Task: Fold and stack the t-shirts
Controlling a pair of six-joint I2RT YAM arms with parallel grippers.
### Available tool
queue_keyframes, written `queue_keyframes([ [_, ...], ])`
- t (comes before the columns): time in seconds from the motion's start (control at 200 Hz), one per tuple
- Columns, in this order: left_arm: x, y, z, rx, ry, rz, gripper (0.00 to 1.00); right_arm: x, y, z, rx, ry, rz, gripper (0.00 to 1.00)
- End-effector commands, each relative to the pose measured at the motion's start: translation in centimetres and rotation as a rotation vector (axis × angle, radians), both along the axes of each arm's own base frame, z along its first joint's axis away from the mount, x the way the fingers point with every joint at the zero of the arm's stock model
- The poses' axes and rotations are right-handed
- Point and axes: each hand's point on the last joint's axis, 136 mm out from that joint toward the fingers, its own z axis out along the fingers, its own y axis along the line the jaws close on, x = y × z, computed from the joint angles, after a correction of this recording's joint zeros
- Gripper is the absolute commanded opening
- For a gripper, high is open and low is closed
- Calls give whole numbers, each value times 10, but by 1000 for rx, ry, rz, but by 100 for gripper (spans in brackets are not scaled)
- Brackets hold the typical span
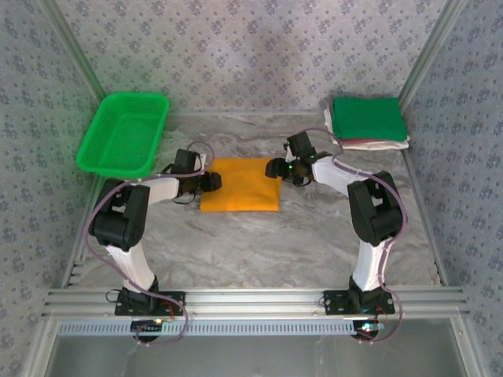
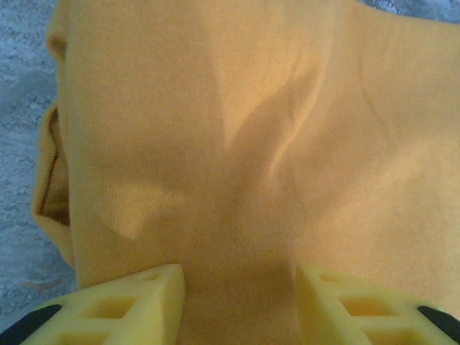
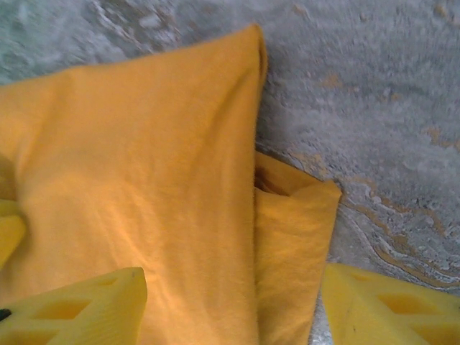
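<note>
Overhead view, left to right. A green mesh basket (image 1: 123, 133) sits at the upper left of the frame, tilted, on the marbled worktop (image 1: 259, 251); nothing can be made out inside it.

The left gripper (image 1: 211, 181) lies left of centre, at the left edge of the orange-yellow t-shirt (image 1: 240, 184). In the left wrist view its yellow fingers (image 2: 136, 302) stand apart at the bottom of the frame; flat cloth shows between them, not pinched; jaws parted, nothing held. A layered fold edge shows at the left of that frame.

The orange-yellow t-shirt lies at the centre of the frame, folded into a neat rectangle, flat on the worktop; no print is visible on its upper face.

The right gripper (image 1: 275, 168) is at the shirt's upper right corner. In the right wrist view its fingers (image 3: 374, 309) stand wide apart at the bottom corners; the shirt's edge lies between them, loose; jaws parted, nothing held. A lower layer of cloth juts out past the upper layer there.

At the upper right of the overhead frame a stack of folded t-shirts (image 1: 368, 119) rests on the worktop; green on top, a maroon edge and white beneath; well apart from both grippers.
</note>
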Motion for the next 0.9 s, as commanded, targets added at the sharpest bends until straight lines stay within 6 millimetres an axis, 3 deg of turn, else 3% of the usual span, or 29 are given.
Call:
queue_keyframes([
  [0.0,-16,10,-34,39,97,25,45,-4,4,-11,-25,53,13,68],
  [0.195,-17,11,-37,40,97,26,44,-11,24,-29,22,105,55,67],
  [0.36,-16,10,-39,32,96,26,44,-13,50,-32,82,112,103,62],
  [0.55,-16,11,-35,22,80,34,44,-7,68,-42,140,135,112,48],
  [0.665,-14,14,-28,23,58,46,46,2,67,-51,170,151,79,21],
  [0.79,-4,27,5,-18,-18,112,62,13,49,-50,145,162,37,0],
  [0.894,0,44,58,-53,-152,183,73,30,27,-25,81,81,79,0],
])
